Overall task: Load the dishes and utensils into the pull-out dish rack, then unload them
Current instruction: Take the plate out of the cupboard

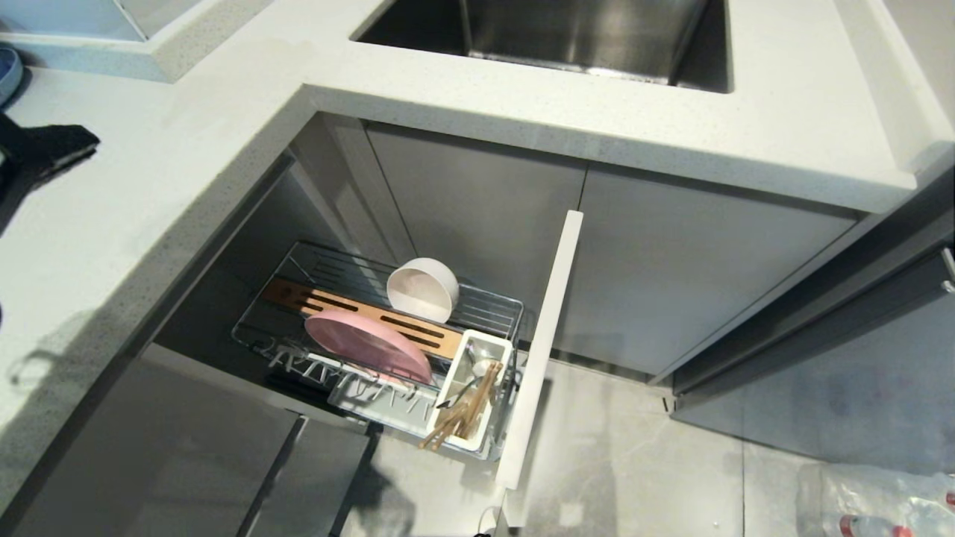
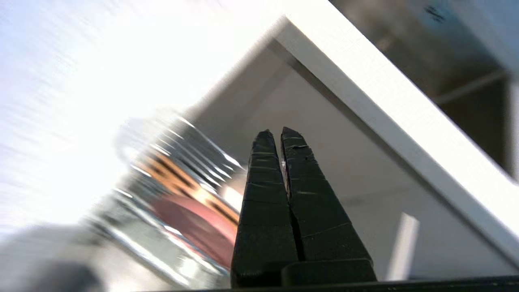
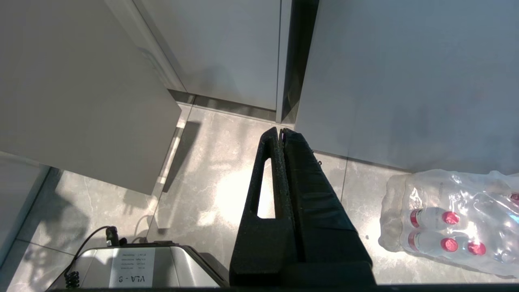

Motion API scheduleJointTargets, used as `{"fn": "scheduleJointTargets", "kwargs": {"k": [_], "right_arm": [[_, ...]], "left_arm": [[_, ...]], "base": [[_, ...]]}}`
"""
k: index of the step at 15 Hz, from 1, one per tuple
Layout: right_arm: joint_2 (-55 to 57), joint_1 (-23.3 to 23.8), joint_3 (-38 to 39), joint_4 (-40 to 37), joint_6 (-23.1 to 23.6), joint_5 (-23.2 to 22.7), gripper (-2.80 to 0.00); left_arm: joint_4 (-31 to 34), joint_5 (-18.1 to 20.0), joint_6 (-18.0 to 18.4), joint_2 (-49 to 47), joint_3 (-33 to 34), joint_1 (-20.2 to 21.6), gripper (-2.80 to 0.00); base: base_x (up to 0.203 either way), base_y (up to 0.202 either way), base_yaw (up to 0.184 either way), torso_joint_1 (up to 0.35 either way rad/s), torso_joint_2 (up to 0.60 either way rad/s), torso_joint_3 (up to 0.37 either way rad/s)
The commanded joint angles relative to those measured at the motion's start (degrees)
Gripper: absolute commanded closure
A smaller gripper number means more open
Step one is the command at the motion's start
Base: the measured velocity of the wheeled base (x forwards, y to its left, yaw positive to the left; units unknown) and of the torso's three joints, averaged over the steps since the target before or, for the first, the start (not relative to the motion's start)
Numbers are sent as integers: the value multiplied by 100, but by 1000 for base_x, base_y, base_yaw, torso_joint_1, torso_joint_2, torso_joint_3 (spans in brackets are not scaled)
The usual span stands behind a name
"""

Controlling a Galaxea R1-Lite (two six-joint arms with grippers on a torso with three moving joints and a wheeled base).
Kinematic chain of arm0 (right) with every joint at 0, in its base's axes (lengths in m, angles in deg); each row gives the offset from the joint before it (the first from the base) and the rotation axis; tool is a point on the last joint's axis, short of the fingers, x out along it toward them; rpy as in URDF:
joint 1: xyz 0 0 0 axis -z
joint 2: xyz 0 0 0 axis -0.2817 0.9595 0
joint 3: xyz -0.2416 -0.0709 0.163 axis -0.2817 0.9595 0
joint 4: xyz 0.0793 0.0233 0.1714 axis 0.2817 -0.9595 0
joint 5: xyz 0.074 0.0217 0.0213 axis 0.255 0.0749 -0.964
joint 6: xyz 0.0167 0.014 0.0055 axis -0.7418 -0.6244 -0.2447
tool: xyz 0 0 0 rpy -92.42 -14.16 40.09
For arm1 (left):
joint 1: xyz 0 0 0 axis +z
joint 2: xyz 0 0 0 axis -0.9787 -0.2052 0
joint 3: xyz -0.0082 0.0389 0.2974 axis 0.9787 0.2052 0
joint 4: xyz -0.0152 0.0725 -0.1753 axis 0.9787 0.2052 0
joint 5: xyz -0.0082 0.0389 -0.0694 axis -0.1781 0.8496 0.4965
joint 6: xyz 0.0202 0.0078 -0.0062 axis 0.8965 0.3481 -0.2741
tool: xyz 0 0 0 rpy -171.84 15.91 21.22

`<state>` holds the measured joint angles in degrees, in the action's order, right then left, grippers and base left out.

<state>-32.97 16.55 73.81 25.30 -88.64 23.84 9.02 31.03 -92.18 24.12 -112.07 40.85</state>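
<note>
The pull-out dish rack point(image 1: 498, 301) stands drawn out below the counter, its tall pale front panel point(image 1: 548, 321) on the right. A pale-pink plate point(image 1: 365, 343) leans in the wire prongs and a white bowl point(image 1: 422, 289) lies on its side behind the wooden insert point(image 1: 328, 302). The chopsticks point(image 1: 462, 419) and the spoon point(image 1: 462, 389) rest in the white caddy point(image 1: 452, 388). My left gripper point(image 2: 277, 134) is shut and empty, over the counter; the plate point(image 2: 190, 227) shows blurred beside it. The right gripper point(image 3: 280, 130) is shut over the floor.
The white counter point(image 1: 149, 186) wraps round the rack, with a steel sink point(image 1: 582, 30) behind it. A dark part of my left arm point(image 1: 45, 149) shows over the counter's left edge. A wrapped pack of water bottles point(image 3: 454, 219) lies on the floor to the right.
</note>
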Motion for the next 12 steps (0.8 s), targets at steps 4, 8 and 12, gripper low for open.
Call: {"fn": "scheduleJointTargets", "kwargs": {"k": [4,8,12], "right_arm": [[5,-1,9,1,-1,0,0],[5,-1,9,1,-1,0,0],[5,-1,9,1,-1,0,0]], "left_arm": [[579,1088,1061,1113,-126,1547,0],[1785,3102,1789,2711,4,2989,0],[2530,4309,2187,4393,705,3486,0]], "base": [[0,0,0,0,0,0],[0,0,0,0,0,0],[0,0,0,0,0,0]]}}
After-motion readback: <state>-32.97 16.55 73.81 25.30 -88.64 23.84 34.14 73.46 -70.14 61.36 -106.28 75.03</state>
